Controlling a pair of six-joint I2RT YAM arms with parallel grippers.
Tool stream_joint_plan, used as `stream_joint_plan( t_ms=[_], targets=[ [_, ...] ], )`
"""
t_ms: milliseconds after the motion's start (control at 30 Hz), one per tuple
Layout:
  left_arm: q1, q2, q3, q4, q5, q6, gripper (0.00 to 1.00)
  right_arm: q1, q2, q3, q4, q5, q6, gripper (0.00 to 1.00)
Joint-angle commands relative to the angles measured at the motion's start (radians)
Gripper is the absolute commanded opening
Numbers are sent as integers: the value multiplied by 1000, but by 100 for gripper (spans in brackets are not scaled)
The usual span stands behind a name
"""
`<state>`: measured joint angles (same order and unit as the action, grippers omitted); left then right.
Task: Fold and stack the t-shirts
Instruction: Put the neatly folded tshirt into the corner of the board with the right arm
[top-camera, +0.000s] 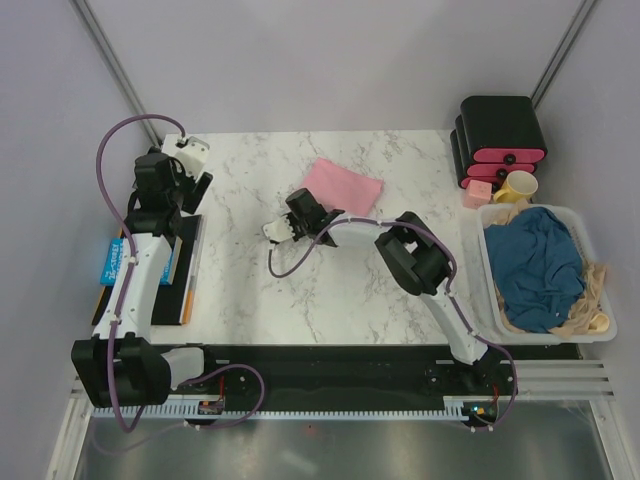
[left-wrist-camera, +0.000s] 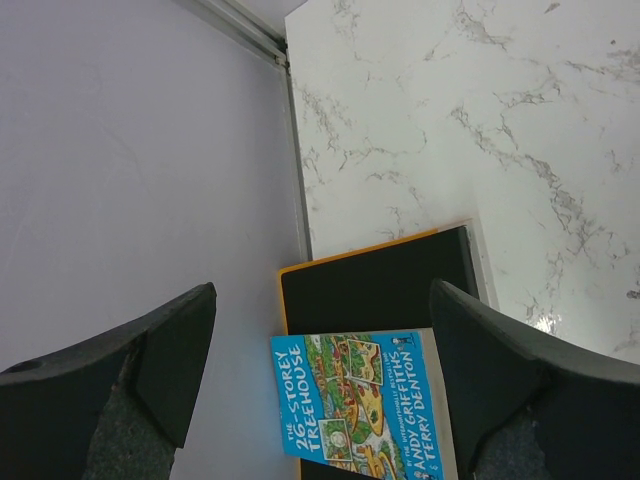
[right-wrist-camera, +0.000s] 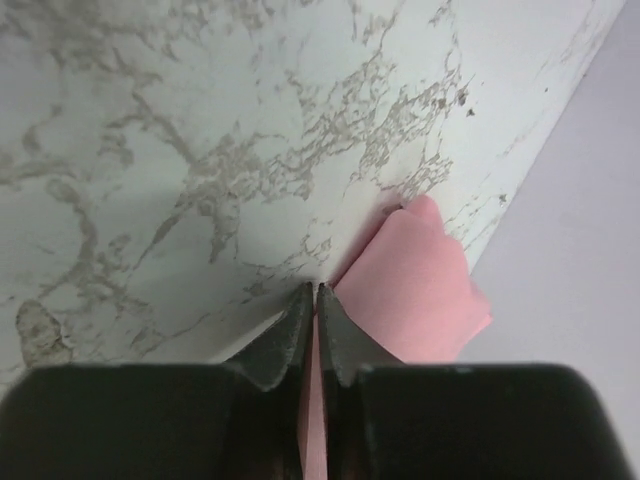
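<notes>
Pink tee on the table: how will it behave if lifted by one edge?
Likely floppy: the pink t-shirt is soft folded cloth, so a one-edge lift by the right gripper would probably unfold it. Probably light; pushed, it may bunch on the smooth marble table rather than slide.

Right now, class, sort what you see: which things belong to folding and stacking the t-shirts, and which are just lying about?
Belongs to the job: pink t-shirt; blue t-shirt.

Just lying about: books; black boxes; yellow mug; white basket, though it holds the blue t-shirt.
</notes>
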<state>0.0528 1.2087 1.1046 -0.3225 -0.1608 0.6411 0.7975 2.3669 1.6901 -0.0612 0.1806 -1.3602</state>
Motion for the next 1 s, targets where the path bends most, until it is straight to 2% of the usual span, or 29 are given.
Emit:
stream_joint_plan(
  t_ms=[0,67,100,200,267,433,567,733,900,967],
  targets=[
    [5,-21,-12,26,21,14,95,16,32,17,-38,-12,39,34],
    [4,-15,-14,31,26,14,95,16,-4,-35,-42,6,74,53],
    [5,-8,-14,33,29,15,95,16,-21,-53,-48,7,96,67],
    [5,5,-2,40,35,12,95,16,-87,-107,-100,-3,222,79],
    [5,20,8,39,41,5,95,14,-123,-113,-155,11,335,82],
    [4,41,29,40,55,-9,95,5,-184,-177,-164,79,455,83],
    [2,61,49,33,70,-30,95,-26,-176,-198,-118,111,469,83],
    [1,66,74,19,81,-47,95,-60,-114,-144,-74,129,464,83],
    [2,55,63,13,86,-28,95,-86,-46,-81,-78,103,480,79],
    [2,54,63,11,86,-26,95,-89,-37,-78,-92,73,481,74]
  ],
)
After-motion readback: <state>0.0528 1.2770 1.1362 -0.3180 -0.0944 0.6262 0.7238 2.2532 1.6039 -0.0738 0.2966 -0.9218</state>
